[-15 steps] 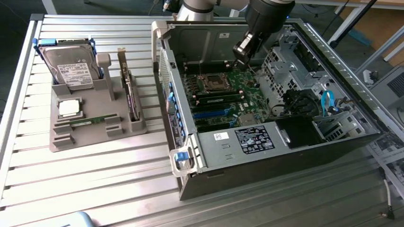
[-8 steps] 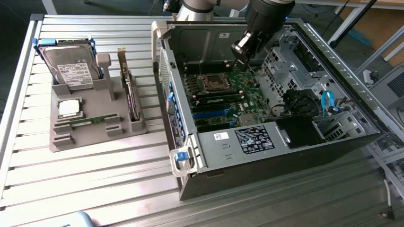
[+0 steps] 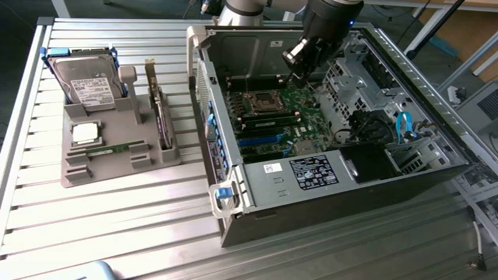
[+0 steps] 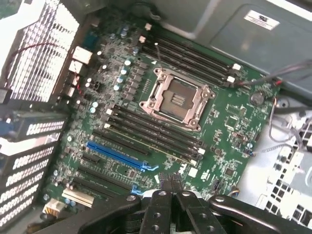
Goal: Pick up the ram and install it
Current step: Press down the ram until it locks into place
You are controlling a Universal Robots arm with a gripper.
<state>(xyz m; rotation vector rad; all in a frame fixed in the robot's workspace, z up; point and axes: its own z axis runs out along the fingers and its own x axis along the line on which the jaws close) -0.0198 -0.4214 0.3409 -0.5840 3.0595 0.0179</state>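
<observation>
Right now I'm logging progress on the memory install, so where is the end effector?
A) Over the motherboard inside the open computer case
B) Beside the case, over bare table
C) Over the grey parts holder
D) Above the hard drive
A: in the exterior view the end effector hangs inside the open case over the motherboard, and the wrist view looks down on the board's empty processor socket.

No wording can be read. Print on the computer case's black label (image 3: 314, 173), its small white sticker (image 3: 272, 168) and the hard drive's label (image 3: 91, 87) is illegible.
</observation>
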